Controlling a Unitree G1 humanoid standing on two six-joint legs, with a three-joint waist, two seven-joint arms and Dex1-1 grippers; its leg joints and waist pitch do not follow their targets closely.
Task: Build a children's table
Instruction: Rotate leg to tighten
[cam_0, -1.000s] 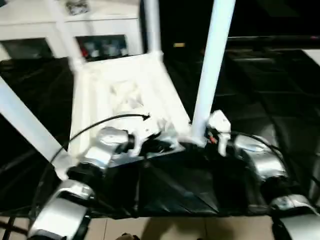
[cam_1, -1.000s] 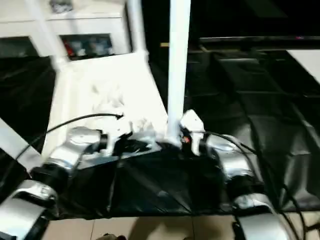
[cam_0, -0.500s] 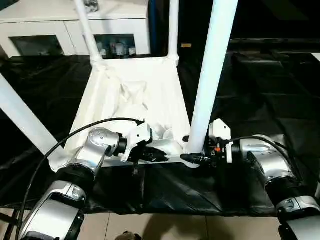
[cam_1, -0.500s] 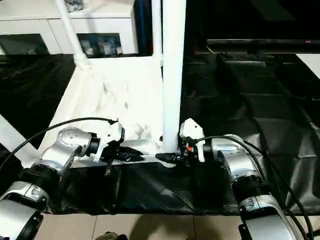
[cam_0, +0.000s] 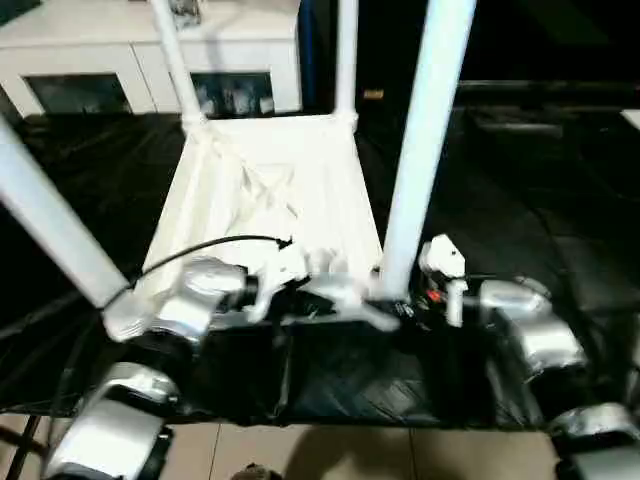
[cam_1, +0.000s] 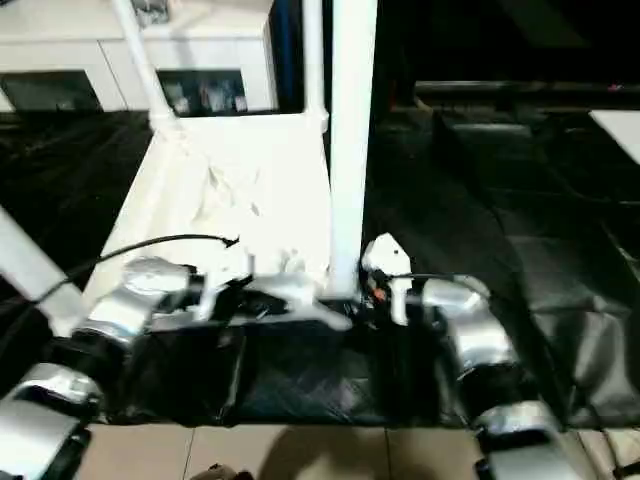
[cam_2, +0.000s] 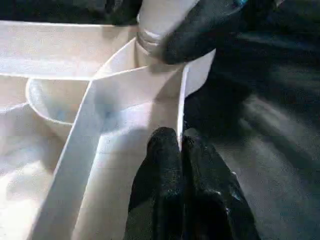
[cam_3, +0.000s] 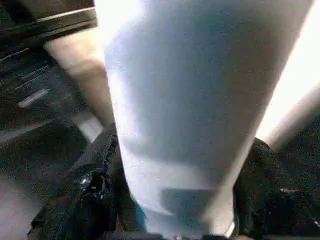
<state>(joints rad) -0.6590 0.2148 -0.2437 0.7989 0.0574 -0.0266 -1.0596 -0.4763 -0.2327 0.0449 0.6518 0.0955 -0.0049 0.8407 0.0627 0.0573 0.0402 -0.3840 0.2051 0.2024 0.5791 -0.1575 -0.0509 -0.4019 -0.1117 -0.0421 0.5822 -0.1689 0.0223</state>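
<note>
The children's table lies upside down on black sheeting, its ribbed white tabletop (cam_0: 270, 200) facing up. Legs stand in the corner sockets: near right leg (cam_0: 420, 150), near left leg (cam_0: 50, 225) and two far ones (cam_0: 172, 50). My left gripper (cam_0: 295, 300) is at the tabletop's near edge, and in the left wrist view its fingers (cam_2: 165, 170) are shut, pinching the thin rim wall. My right gripper (cam_0: 400, 305) sits at the base of the near right leg (cam_3: 190, 100), a black finger (cam_3: 95, 190) pressed against each side of it.
A white cabinet (cam_0: 100, 60) with glass doors stands behind the table. Black sheeting (cam_0: 500, 200) covers the surface all around, and tiled floor (cam_0: 330, 455) shows at its near edge. A black cable (cam_0: 200, 248) arcs over my left forearm.
The head camera has shifted and tilted. My right gripper's fingers have closed in around the base of the near right leg. The left gripper stays pinched on the rim.
</note>
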